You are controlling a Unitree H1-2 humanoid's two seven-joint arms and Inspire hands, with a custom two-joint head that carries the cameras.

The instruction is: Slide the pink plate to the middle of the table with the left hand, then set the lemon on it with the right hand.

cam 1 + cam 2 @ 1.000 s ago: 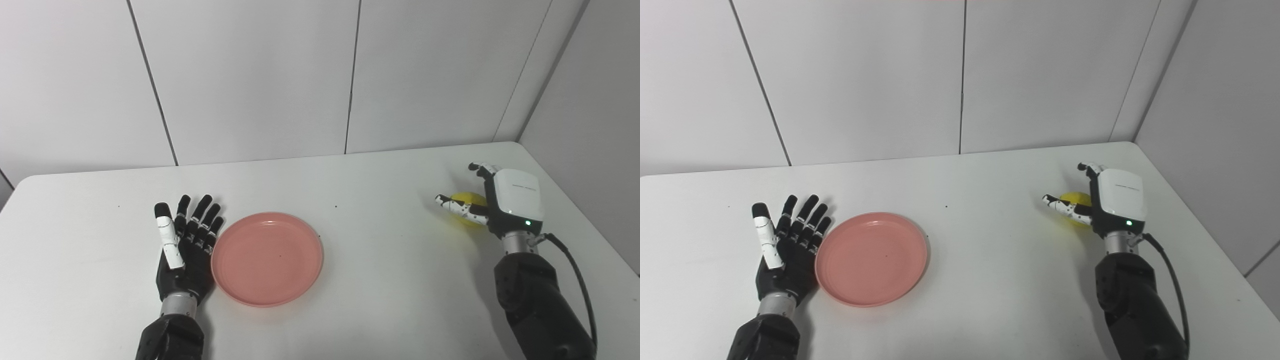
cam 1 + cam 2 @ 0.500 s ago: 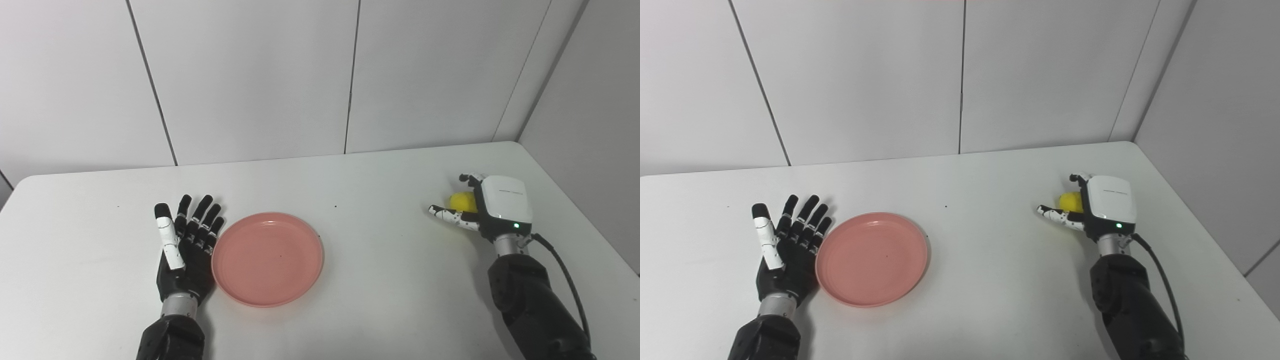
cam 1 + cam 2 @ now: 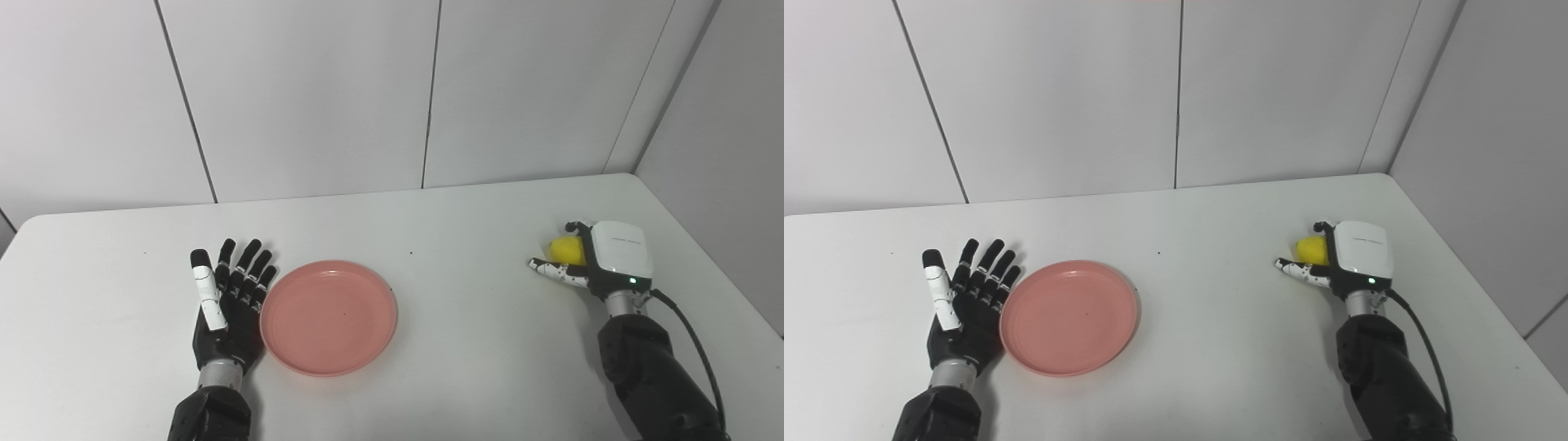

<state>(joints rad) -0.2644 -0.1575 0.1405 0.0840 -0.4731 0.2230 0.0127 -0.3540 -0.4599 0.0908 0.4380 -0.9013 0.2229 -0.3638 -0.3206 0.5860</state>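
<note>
The white table [image 3: 465, 343] fills the lower half of the frame, and on it the pink plate [image 3: 328, 316] sits a little left of centre, with the left hand [image 3: 228, 306] lying flat just beside its left rim, fingers spread and holding nothing. Over at the right of the frame the right hand [image 3: 591, 263] has its fingers curled round the lemon [image 3: 565, 250], so I'd say the plate-sliding part looks finished and the lemon step is in hand. Next the lemon needs carrying leftward across the bare table, lowering onto the plate's middle, and a gentle release so it doesn't roll off.
</note>
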